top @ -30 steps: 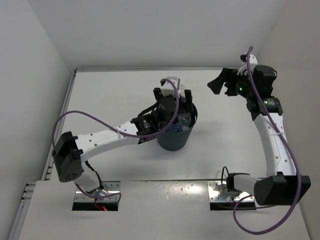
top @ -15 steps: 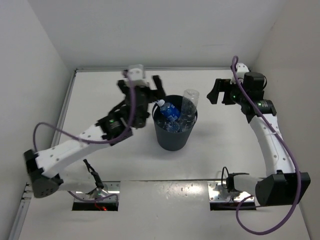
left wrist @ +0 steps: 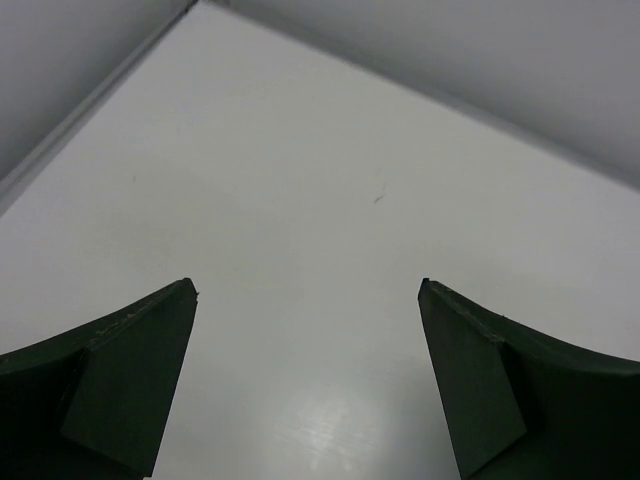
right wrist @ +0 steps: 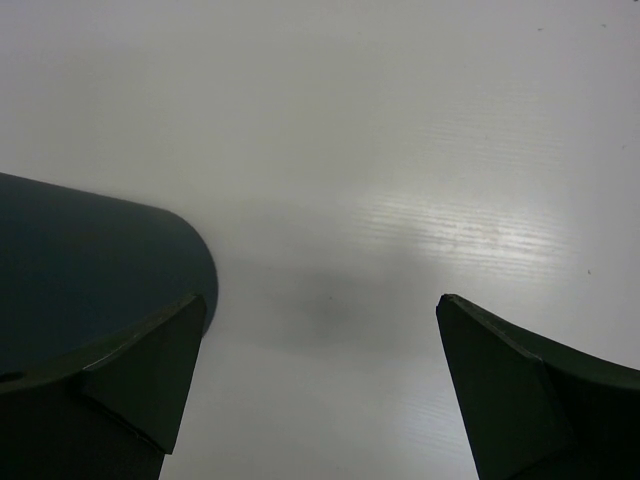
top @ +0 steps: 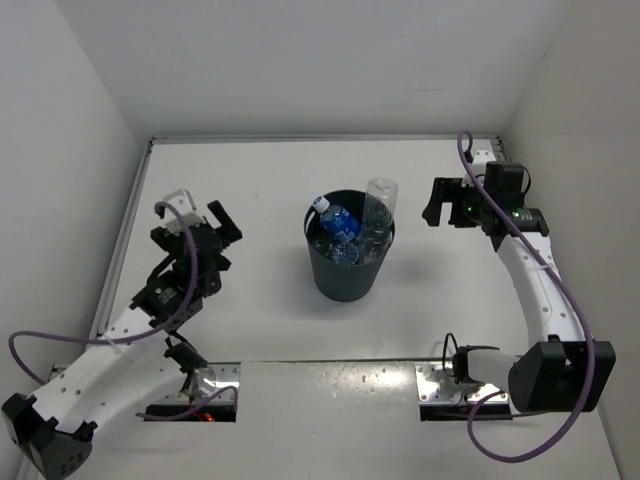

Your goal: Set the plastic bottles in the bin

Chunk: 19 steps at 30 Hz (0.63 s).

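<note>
Retreat first: my left gripper (top: 197,218) has swung from the bin (top: 345,280) out to the left, jaws spread, empty; right gripper (top: 436,200) too stands spread. The plastic bottles (top: 345,228) sit inside the bin, perhaps all four.

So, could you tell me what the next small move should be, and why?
Probably just draw the left gripper home to rest: the plastic bottles in view sit inside the bin, none shows on the table, and both it and the right gripper are open and empty.
</note>
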Tool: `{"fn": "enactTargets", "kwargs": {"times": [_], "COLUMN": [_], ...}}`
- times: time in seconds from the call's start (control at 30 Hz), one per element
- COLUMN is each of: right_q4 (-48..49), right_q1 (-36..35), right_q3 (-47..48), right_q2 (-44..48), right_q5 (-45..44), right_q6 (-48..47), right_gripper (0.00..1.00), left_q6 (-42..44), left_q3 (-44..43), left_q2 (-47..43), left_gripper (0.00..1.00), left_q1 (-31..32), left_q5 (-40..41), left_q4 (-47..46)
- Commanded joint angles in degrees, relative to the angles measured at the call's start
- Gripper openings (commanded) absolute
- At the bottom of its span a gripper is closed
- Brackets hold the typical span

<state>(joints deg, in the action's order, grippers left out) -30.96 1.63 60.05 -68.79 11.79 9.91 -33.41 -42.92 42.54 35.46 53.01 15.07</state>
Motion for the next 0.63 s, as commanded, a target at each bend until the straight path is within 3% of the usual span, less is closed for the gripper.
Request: {"fn": "enactTargets", "kwargs": {"times": [0.0, 0.17, 0.4, 0.5, 0.6], "right_q4": [0.5, 0.5, 2.5, 3.7, 4.3], "right_q1": [-0.4, 0.7, 0.7, 0.7, 1.2], "right_q3": [-1.0, -2.1, -4.3, -6.3, -6.9], "right_q2": [1.6, 2.2, 3.2, 3.2, 3.2], "right_q5": [-1.0, -1.0, -1.9, -1.9, -2.6], "right_q6": [-1.4, -2.0, -4.7, -6.1, -6.1], "right_gripper": [1.00, 1.00, 1.00, 1.00, 1.00], "left_q6": [-6.3, -5.8, 4.0, 5.0, 5.5], "left_q3": [4.5, 8.7, 12.2, 11.5, 16.8], "left_q2": [0.4, 1.6, 5.9, 6.5, 5.1], "left_gripper": [1.00, 1.00, 1.00, 1.00, 1.00], "left_q1": [-1.5, -1.5, -2.1, -2.1, -2.6], "left_q5": [-3.7, -6.3, -12.5, -9.6, -3.0], "left_q4": [3.0, -4.4, -16.8, -21.0, -30.8]}}
